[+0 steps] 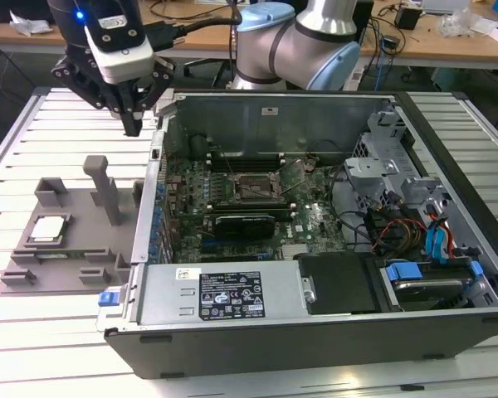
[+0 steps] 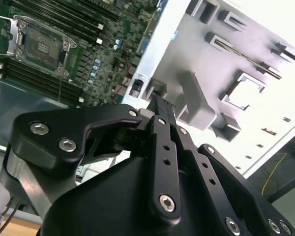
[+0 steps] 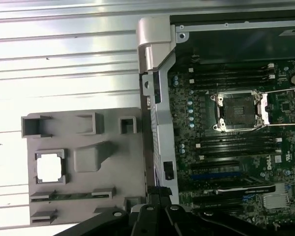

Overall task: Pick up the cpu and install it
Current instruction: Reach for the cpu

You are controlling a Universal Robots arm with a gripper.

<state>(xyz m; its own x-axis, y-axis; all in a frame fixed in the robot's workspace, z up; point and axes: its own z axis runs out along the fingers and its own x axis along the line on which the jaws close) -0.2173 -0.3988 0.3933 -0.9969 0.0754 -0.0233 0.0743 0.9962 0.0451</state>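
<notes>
Claw: the claw points down, its two black fingers drawn together to a narrow tip with nothing between them. This shows in both wrist views.
Claw's place: in the exterior view it hangs over the table, by the case's corner wall on the exterior view's left. It is past the tray's far edge and well apart from the cpu.
Cpu: the cpu lies flat in a square recess of the tray, silvery top up. It appears as a pale square in both wrist views, and nothing touches it.
Tray: grey, lying on the table just beside the case's side wall, with an upright post standing between the cpu and the case.
Socket: the socket sits on the board inside the open case. Its metal lid is swung aside, so the dark contact bed shows in the first wrist view and also in the second.
Arm: the arm is grey and pale blue, and stands behind the case.
</notes>
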